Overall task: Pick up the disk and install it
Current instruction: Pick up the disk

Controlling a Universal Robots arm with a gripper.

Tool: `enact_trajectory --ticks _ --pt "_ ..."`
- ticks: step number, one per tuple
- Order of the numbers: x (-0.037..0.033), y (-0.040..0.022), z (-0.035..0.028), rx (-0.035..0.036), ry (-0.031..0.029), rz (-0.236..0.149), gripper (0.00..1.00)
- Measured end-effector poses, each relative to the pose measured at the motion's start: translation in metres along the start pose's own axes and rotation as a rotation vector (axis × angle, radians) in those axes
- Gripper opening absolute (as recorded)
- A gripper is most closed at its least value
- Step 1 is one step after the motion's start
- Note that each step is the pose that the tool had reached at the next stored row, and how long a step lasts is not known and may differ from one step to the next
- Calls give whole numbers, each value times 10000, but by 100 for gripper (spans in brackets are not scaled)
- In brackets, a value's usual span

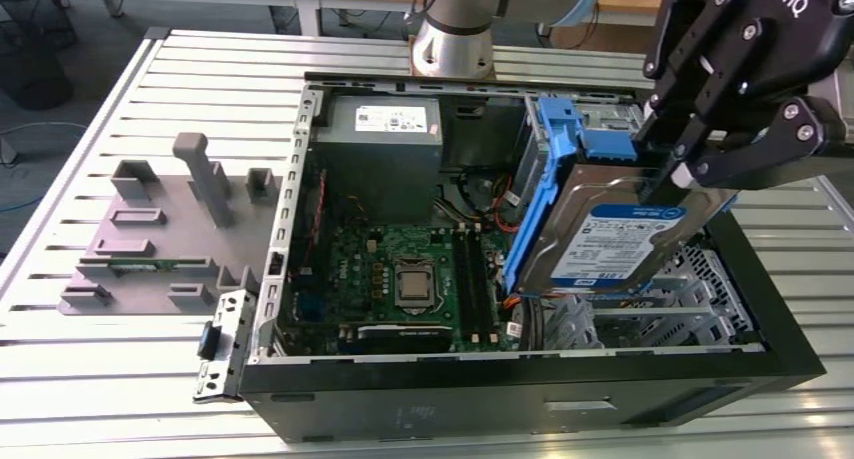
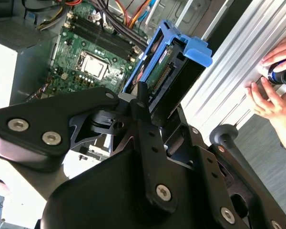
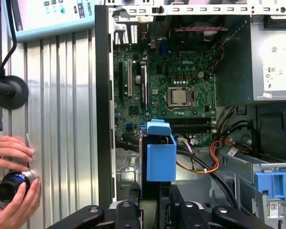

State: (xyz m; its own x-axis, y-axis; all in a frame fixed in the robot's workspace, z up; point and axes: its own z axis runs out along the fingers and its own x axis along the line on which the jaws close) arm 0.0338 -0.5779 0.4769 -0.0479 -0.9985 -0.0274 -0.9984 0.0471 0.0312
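The disk (image 1: 617, 241) is a silver-grey drive with a white-and-blue label and blue carrier rails. It hangs tilted on edge above the metal drive cage (image 1: 667, 314) at the exterior view's right side of the open computer case (image 1: 534, 357). My black gripper (image 1: 671, 179) is shut on its upper end. In both wrist views the disk (image 2: 174, 71) (image 3: 160, 160) sticks out from between my fingers (image 2: 143, 112), end-on, over the case interior.
Inside the case lie the green motherboard (image 1: 400, 279), a grey power-supply box (image 1: 384, 129), cables and another blue carrier (image 3: 276, 186). A grey fixture plate (image 1: 160, 229) sits beside the case. A person's hands (image 3: 12, 162) hold a black cylinder (image 3: 9, 187) on the slatted table.
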Motion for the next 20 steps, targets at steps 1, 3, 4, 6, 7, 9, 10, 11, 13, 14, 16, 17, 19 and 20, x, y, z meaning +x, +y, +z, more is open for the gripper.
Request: enact_trajectory --ticks 1,3,4,6,7,9,10,11,13,14,16,17,19,20 --pt "-1 -24 0 0 0 1 35" --pt "-3 -73 0 -1 -1 0 35" --pt "-5 -99 0 -1 0 0 35" --pt "-7 -149 0 -2 -1 0 35" --pt "-8 -173 0 -3 -1 0 35" --pt "-10 -216 1 -5 -1 0 35" --pt "-11 -234 2 -4 -1 0 35" --pt "-12 -251 3 -5 -1 0 35" --pt "-13 -287 5 -5 -1 -1 35" --pt "-14 -305 6 -5 -1 -2 35" --pt "-16 -343 8 -5 0 -3 35" --pt "-17 -361 9 -5 0 -4 35" --pt "-18 -404 14 -7 -1 -3 35" --pt "-20 -430 15 -10 0 -3 35"
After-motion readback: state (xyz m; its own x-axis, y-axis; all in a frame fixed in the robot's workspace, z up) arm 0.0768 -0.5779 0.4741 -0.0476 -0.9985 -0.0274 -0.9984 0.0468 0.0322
